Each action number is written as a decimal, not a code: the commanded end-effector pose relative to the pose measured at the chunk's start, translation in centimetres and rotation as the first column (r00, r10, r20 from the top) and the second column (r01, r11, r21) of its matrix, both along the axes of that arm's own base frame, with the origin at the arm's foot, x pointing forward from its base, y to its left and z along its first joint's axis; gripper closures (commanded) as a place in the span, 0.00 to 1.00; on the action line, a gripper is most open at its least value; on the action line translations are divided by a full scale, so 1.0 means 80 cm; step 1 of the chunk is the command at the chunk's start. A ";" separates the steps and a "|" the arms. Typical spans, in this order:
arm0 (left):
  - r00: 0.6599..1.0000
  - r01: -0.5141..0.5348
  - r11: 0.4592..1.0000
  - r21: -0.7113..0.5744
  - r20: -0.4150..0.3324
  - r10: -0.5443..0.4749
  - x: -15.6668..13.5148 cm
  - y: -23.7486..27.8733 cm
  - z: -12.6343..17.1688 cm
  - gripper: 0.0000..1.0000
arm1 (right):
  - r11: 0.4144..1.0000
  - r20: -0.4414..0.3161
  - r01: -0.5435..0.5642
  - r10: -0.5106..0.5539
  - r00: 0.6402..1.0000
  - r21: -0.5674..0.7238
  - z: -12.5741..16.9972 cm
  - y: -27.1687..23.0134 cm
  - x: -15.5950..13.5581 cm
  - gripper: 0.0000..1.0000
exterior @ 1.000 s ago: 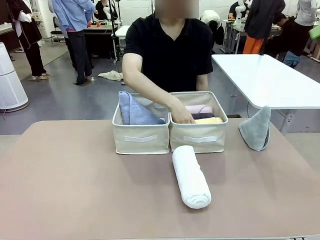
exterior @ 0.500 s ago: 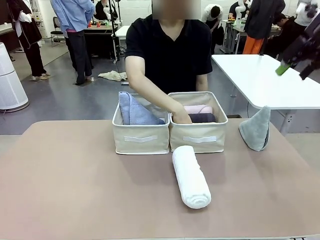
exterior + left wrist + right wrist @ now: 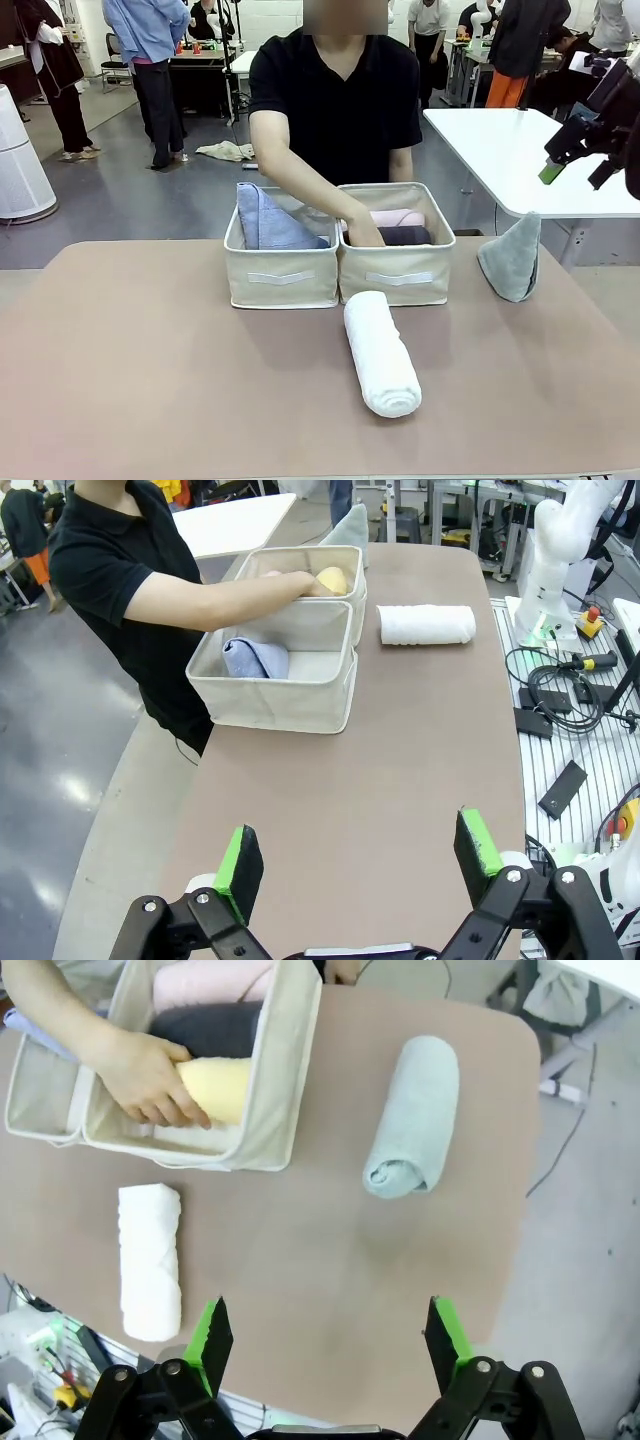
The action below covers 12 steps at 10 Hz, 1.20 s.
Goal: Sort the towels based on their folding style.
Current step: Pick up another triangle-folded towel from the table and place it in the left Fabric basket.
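Hand [image 3: 140, 1085] on yellow towel [image 3: 225, 1090], apparently inside bin [image 3: 285, 1080]

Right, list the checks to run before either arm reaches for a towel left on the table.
1. Right gripper open and empty: ok.
2. Left gripper open and empty: ok.
3. White rolled cloth towel lying free on the table, in front of the right cream fabric bin: ok.
4. Grey-green cloth towel free near the table's right edge: ok.
5. Right bin clear of the person's hand: not ok, it grips the yellow rolled towel inside.
6. Room in that bin for the white roll: cannot tell.
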State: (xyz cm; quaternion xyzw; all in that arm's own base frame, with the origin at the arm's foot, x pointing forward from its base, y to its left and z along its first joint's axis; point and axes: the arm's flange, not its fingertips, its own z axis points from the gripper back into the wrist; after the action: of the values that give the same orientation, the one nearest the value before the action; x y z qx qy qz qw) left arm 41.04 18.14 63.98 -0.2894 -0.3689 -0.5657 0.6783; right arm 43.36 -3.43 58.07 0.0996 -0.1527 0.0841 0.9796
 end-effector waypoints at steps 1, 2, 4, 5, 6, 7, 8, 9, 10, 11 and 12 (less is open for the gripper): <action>1.000 0.008 1.000 -0.003 0.003 -0.008 -0.002 0.002 0.003 0.00 | 1.000 -0.002 0.006 -0.006 1.000 -0.017 0.003 0.000 -0.001 0.00; 1.000 0.008 1.000 -0.003 0.003 -0.008 -0.002 0.002 0.003 0.00 | 1.000 -0.002 0.006 -0.006 1.000 -0.017 0.003 0.000 -0.001 0.00; 1.000 0.008 1.000 -0.003 0.003 -0.008 -0.002 0.002 0.003 0.00 | 0.997 0.004 0.066 -0.066 0.998 -0.048 -0.009 0.014 0.011 0.00; 1.000 0.008 1.000 -0.003 0.003 -0.008 -0.002 0.002 0.003 0.00 | 0.981 0.016 0.177 -0.176 0.984 -0.085 -0.018 0.030 0.033 0.00; 1.000 0.008 1.000 -0.003 0.003 -0.008 -0.002 0.002 0.003 0.00 | 0.971 0.009 0.209 -0.210 0.978 -0.112 -0.025 0.034 0.042 0.00; 1.000 0.008 1.000 -0.003 0.003 -0.008 -0.002 0.002 0.003 0.00 | 0.957 -0.014 0.254 -0.258 0.966 -0.138 -0.035 0.039 0.054 0.00; 1.000 0.008 1.000 -0.003 0.003 -0.008 -0.002 0.002 0.003 0.00 | 0.947 -0.034 0.279 -0.288 0.957 -0.159 -0.041 0.041 0.069 0.00; 1.000 0.008 1.000 -0.003 0.003 -0.008 -0.002 0.002 0.003 0.00 | 0.922 -0.050 0.313 -0.332 0.942 -0.226 -0.056 0.043 0.085 0.00; 1.000 0.008 1.000 -0.003 0.003 -0.008 -0.002 0.002 0.003 0.00 | 0.905 -0.066 0.334 -0.362 0.930 -0.263 -0.064 0.044 0.100 0.00; 1.000 0.008 1.000 -0.003 0.003 -0.008 -0.002 0.002 0.003 0.00 | 0.908 -0.094 0.319 -0.355 0.930 -0.272 -0.075 0.047 0.110 0.00; 1.000 0.008 1.000 -0.003 0.003 -0.008 -0.002 0.002 0.003 0.00 | 0.917 -0.125 0.303 -0.344 0.931 -0.261 -0.083 0.046 0.120 0.00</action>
State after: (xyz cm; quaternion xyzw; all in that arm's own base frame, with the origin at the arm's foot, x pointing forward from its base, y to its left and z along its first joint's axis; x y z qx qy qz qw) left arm 41.06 18.16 63.99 -0.2894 -0.3687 -0.5658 0.6783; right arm 51.78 -0.22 50.88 -0.0361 -0.0935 -0.0669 0.9927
